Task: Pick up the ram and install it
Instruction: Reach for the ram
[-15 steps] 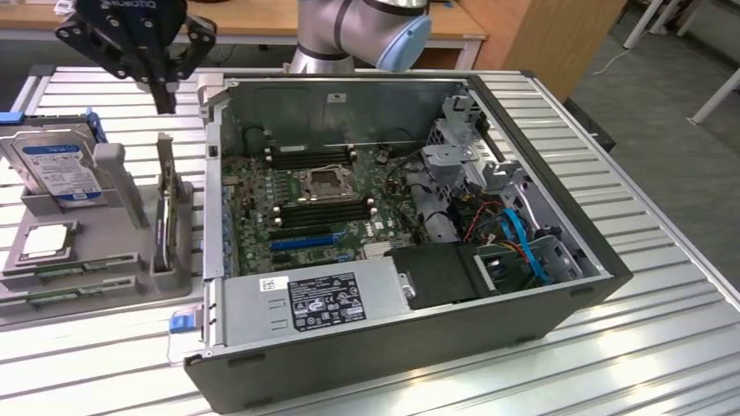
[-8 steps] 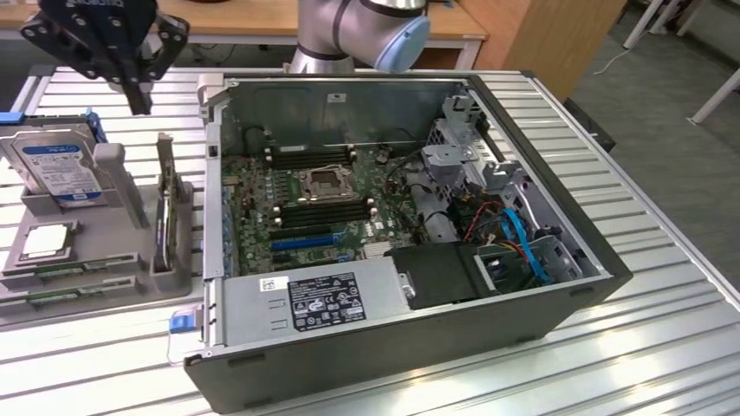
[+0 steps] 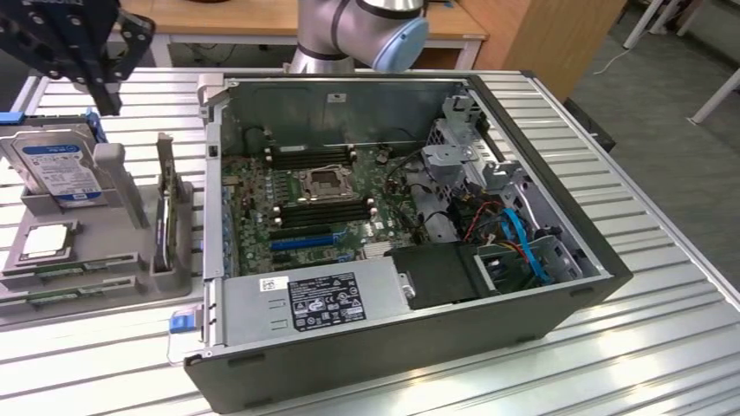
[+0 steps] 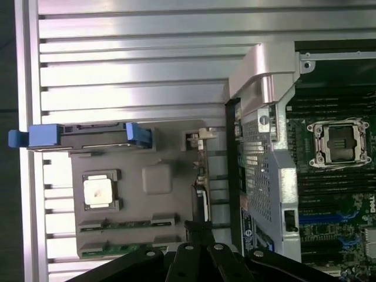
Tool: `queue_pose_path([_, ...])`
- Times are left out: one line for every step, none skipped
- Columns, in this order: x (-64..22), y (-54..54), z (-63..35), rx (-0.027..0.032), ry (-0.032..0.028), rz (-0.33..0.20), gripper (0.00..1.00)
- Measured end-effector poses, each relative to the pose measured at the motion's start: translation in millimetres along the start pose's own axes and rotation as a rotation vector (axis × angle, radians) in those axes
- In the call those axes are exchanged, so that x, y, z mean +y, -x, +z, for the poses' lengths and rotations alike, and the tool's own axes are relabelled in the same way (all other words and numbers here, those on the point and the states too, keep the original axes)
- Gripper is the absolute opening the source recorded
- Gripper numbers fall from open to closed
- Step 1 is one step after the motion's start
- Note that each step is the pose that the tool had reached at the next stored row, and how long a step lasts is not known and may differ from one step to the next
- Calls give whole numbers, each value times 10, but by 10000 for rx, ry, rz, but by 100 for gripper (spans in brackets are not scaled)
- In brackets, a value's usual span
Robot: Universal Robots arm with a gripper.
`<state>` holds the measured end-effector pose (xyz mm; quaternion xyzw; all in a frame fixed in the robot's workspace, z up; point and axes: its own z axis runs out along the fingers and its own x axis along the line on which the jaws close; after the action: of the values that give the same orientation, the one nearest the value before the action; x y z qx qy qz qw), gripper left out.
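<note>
Gripper [image 3: 100, 88] above gray tray [image 3: 113, 250], two ram sticks [image 3: 64, 268], one CPU chip [image 3: 47, 240]

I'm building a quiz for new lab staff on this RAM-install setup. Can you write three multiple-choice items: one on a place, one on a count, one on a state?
1. Where is the gripper?
A. near the gray holder, at the exterior view's left of the computer case
B. inside the case
C. at the exterior view's right of the case

2. How many ram sticks lie in the holder?
A. one
B. two
C. four

3. The case is:
A. closed
B. wrapped
C. open on one side

Answers:
1 A, it hangs by the holder's hard drive.
2 B, two green sticks sit in the holder.
3 C, the motherboard is exposed.
</note>
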<state>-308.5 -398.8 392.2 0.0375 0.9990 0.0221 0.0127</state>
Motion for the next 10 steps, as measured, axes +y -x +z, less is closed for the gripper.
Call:
queue_pose_path([-3, -33, -1, 0, 0, -2, 10])
queue_pose_path([-5, -66, -1, 0, 0, -2, 10])
queue_pose_path([-8, -99, -2, 0, -1, -2, 10])
queue_pose_path([-11, -132, -3, 0, -1, -2, 10])
queue_pose_path([-13, -164, -3, 0, -1, -1, 10])
queue_pose_path([-15, -197, -3, 0, 0, -1, 10])
queue_pose_path([-17, -230, -3, -1, 0, 0, 10])
queue_pose_path([-20, -265, -4, -1, -1, 0, 10])
queue_pose_path([-22, -296, -5, 0, -1, -2, 10])
queue_pose_path([-25, -327, -5, -1, 0, -2, 10])
